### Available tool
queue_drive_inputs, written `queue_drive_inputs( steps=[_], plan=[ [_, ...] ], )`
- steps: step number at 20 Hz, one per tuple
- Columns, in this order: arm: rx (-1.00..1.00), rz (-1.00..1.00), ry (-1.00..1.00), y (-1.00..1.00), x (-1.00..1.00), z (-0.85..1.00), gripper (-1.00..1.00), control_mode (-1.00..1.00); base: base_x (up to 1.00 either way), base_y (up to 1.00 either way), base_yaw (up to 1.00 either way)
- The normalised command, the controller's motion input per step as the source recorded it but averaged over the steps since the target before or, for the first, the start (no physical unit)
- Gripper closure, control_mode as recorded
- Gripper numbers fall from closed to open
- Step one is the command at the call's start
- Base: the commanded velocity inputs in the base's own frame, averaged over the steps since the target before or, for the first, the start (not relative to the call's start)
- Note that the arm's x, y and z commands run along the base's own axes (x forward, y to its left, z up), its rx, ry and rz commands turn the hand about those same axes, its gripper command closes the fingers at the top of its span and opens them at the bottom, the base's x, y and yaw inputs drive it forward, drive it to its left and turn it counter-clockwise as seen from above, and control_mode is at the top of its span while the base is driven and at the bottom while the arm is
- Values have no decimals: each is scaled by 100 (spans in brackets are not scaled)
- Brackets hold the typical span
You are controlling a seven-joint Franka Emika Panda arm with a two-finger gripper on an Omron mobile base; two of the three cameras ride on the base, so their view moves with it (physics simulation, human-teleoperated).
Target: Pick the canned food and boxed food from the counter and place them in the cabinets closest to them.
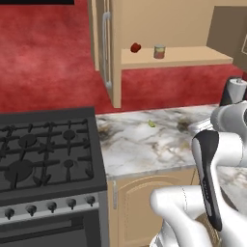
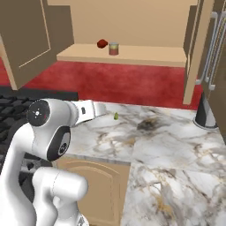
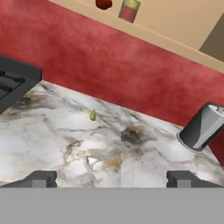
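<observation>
A glossy white arm (image 2: pixel 48 132) of rounded segments, with dark grey joint bands and caps.

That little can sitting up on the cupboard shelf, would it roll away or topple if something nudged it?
The can stands upright on its flat end on the shelf, so a light nudge would probably slide it, not roll it. It looks short and squat, so tipping seems unlikely. Knocked onto its side, its round body would likely roll. It looks rigid.

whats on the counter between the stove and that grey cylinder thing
Only a tiny yellow-green scrap lies on the marble counter between the stove and the grey cylinder; the hand view shows it.
</observation>
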Motion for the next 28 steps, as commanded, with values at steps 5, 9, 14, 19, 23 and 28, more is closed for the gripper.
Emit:
queue_drive_inputs(
  steps=[5,9,14,19,23,28],
  plan=[
    [0,0,0,0,0,0,-100,100,-66,0,0],
    [0,0,0,0,0,0,-100,100,-37,0,0],
    [0,0,0,0,0,0,-100,100,-28,5,0],
    [0,0,0,0,0,0,-100,100,-24,30,0],
    [0,0,0,0,0,0,-100,100,-26,48,0],
    [0,0,0,0,0,0,-100,100,-30,53,0]
  ],
)
